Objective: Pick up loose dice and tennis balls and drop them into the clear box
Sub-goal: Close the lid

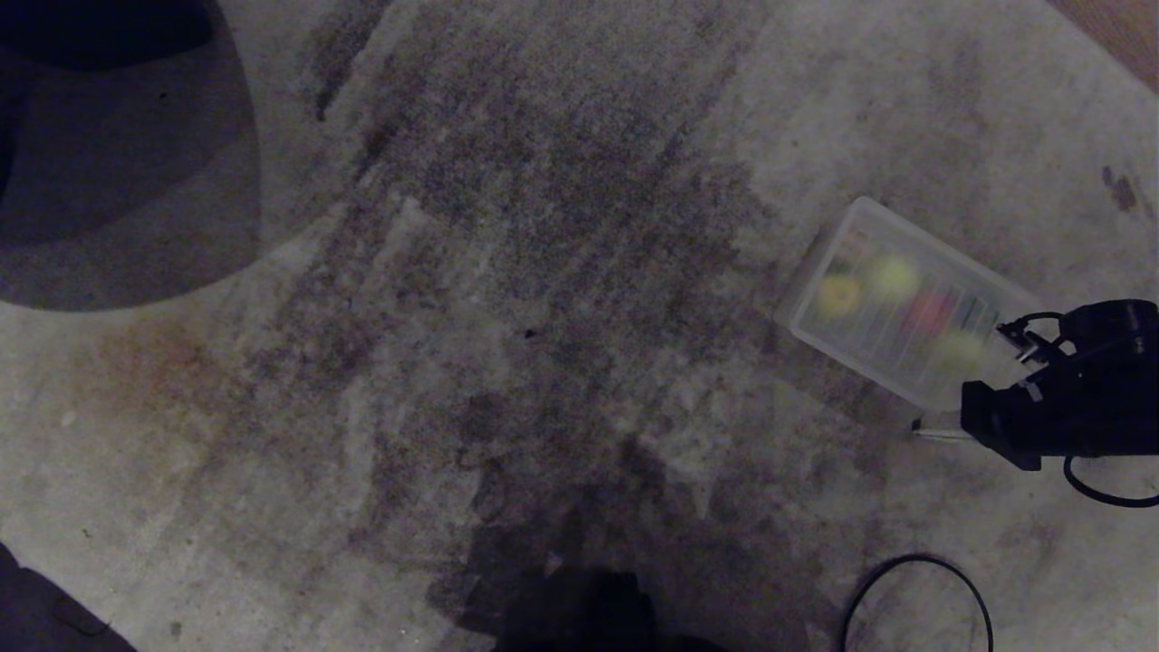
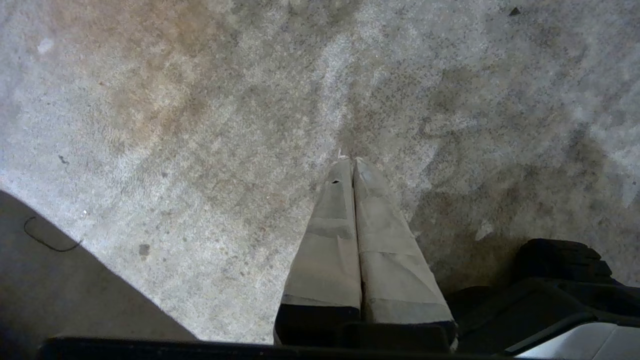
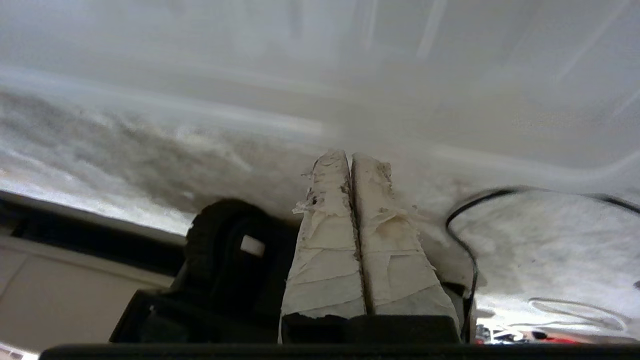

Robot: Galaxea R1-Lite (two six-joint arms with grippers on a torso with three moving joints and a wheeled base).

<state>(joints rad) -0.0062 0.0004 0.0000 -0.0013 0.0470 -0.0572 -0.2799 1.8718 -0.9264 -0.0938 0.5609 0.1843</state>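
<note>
The clear box (image 1: 804,312) lies on the carpet at the right of the head view. Blurred inside it are a yellow die (image 1: 838,296), a tennis ball (image 1: 892,276), a red die (image 1: 928,312) and a second tennis ball (image 1: 960,349). My right gripper (image 1: 925,435) hangs by the box's near corner; its taped fingers (image 3: 330,200) are pressed together with nothing between them. The box's clear wall (image 3: 450,75) fills the space beyond the right gripper (image 3: 351,157). My left gripper (image 2: 351,161) is shut and empty over bare carpet. No loose dice or balls show on the floor.
The stained grey carpet (image 1: 507,272) fills the view. A dark rounded shape (image 1: 118,154) sits at the far left. A black cable loop (image 1: 914,580) lies near the front right. My base (image 1: 579,607) shows at the bottom edge, with a wheel (image 3: 235,250) beside the right gripper.
</note>
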